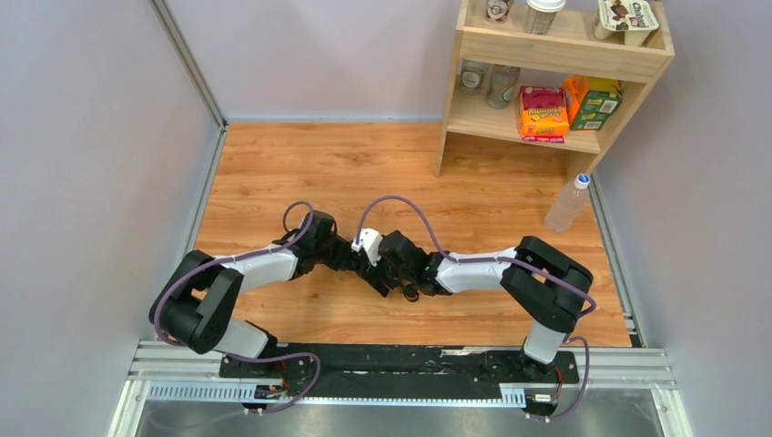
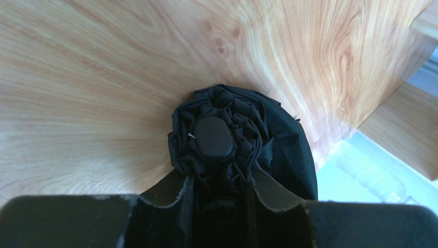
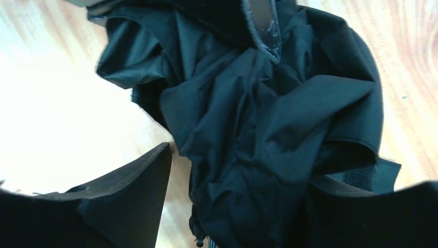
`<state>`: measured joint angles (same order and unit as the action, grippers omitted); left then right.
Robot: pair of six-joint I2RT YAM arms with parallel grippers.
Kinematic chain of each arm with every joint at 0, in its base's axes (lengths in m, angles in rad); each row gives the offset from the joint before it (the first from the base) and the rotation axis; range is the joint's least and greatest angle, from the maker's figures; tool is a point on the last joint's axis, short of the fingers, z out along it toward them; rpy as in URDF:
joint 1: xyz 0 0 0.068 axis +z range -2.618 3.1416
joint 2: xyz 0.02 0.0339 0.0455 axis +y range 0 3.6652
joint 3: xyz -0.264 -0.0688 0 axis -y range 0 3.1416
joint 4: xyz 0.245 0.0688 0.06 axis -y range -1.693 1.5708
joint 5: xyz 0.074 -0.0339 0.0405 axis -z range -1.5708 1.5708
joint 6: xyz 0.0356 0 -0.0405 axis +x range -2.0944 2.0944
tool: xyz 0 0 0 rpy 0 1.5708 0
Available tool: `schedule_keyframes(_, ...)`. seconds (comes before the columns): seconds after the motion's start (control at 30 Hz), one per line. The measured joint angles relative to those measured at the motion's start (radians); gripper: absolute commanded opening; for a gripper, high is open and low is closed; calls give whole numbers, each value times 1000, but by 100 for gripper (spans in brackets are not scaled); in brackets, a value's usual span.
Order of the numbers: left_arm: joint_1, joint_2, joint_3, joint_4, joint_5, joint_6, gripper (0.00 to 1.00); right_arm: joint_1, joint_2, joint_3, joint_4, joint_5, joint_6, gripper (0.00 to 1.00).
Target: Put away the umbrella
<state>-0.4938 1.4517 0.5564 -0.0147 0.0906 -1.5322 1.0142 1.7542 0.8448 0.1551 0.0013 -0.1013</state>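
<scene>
Too small to read: yellow lettering on red box (image 1: 543, 113), print on green carton (image 1: 598, 102) beside it, label on white tub (image 1: 628, 16) atop the wooden shelf (image 1: 564, 53).

Left gripper (image 2: 219, 181): 2 fingers (image 2: 165, 194) are pressing on the umbrella (image 2: 279, 150), 1 on each side of the bunched black fabric. An oval black cap (image 2: 213, 137) is facing the camera from the middle of the folds. Umbrella is lying on the wooden table (image 2: 103, 77). A blurred clear bottle (image 2: 372, 175) is showing at right, below a wooden shelf (image 2: 408, 129).
</scene>
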Motion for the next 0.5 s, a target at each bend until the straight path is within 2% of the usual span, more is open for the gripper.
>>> schedule_keyframes(0.23, -45, -34, -34, 5, -24, 16, 0, 26, -48, 19, -162, -14, 49, 99)
schedule_keyframes(0.5, -56, -46, -45, 8, -43, 16, 0, 26, -183, 53, -351, 66, 76, 100)
